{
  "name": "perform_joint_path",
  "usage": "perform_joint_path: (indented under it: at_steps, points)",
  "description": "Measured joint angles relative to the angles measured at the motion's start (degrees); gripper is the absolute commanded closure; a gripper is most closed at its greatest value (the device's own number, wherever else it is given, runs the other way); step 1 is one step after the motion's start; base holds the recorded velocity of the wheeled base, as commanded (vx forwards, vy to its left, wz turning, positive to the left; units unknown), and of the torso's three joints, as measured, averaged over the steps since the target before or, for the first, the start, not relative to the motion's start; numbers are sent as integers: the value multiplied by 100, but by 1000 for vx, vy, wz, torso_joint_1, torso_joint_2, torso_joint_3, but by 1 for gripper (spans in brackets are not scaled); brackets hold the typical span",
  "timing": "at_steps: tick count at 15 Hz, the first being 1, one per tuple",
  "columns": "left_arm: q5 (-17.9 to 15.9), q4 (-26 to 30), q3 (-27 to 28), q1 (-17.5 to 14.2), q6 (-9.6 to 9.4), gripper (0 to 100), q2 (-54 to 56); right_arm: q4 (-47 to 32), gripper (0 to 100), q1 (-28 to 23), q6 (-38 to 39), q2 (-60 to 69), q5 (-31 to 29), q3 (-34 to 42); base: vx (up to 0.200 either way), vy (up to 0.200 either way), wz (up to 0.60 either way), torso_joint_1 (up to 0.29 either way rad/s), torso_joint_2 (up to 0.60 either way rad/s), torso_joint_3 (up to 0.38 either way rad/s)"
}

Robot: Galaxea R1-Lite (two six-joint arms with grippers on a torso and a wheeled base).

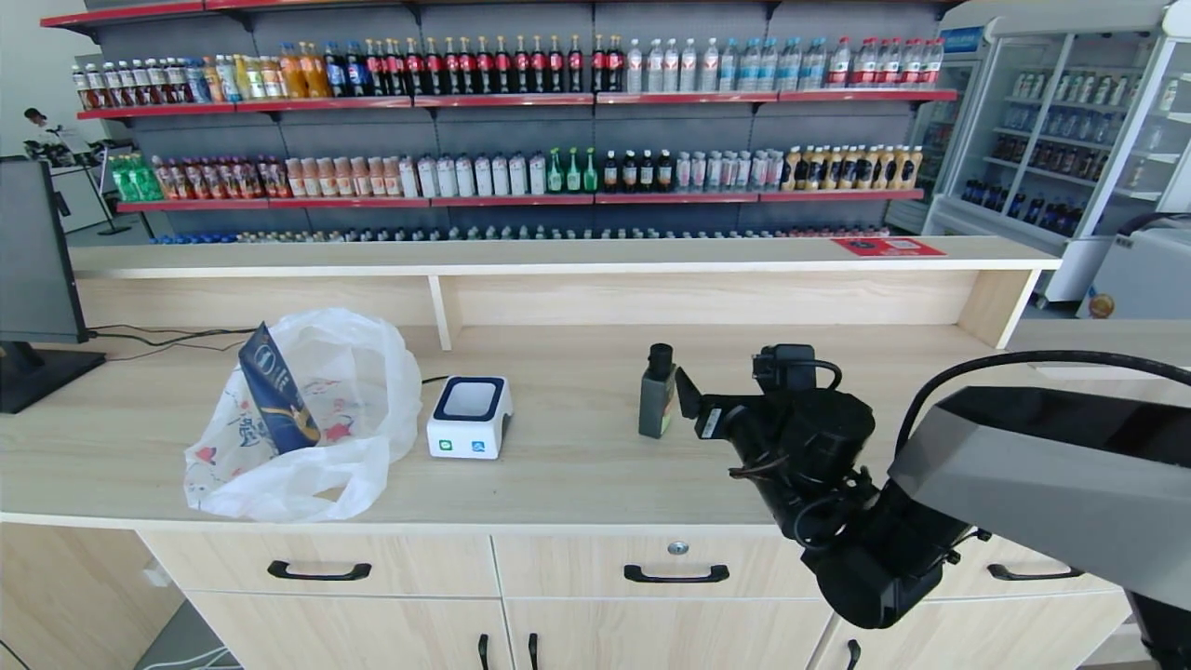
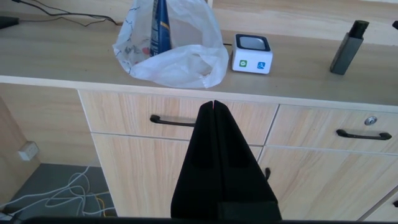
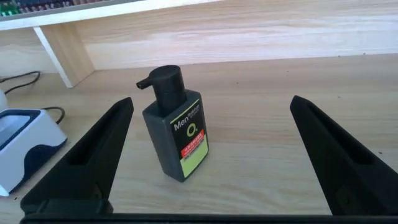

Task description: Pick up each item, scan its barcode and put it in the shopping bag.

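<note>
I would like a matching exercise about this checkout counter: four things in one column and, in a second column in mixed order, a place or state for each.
Things:
1. pump bottle
2. blue packet
3. left gripper
4. scanner

Places or states:
a. shut
b. inside the shopping bag
c. upright, before the open right gripper
d. between bag and bottle

Pairs: 1-c, 2-b, 3-a, 4-d

Your right arm (image 1: 837,502) is matte black with rounded joints, a white label (image 1: 711,423) near the wrist, and a thick black cable (image 1: 1023,355) arching above a grey angular shell (image 1: 1023,465). Its fingers (image 3: 87,162) are flat black wedges, like those of the left gripper (image 2: 213,107).
</note>
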State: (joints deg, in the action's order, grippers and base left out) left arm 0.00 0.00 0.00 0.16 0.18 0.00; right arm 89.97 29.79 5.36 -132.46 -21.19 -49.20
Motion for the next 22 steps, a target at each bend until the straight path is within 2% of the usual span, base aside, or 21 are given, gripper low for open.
perform_joint_path:
  at_steps: [3, 5, 8, 15, 22]
  points:
    - [0, 2, 0, 6, -2, 100, 0, -9, 0, 466, 43, 107, -207, 72, -200, 0, 0, 15, 9, -4]
    - [0, 0, 0, -2, -2, 100, 0, 6, 0, 592, 95, 151, -363, 168, 0, 0, 0, 0, 0, 0]
    - [0, 2, 0, 0, -2, 100, 0, 5, 0, 623, 123, 190, -377, 243, 0, 0, 0, 0, 0, 0]
    - [0, 0, 0, 5, 0, 100, 0, -2, 0, 619, 189, 190, -391, 276, 0, 200, 0, 10, 5, 0]
    - [0, 0, 0, 0, -5, 100, 0, -5, 0, 625, 243, 101, -410, 257, 0, 0, 0, 0, 0, 0]
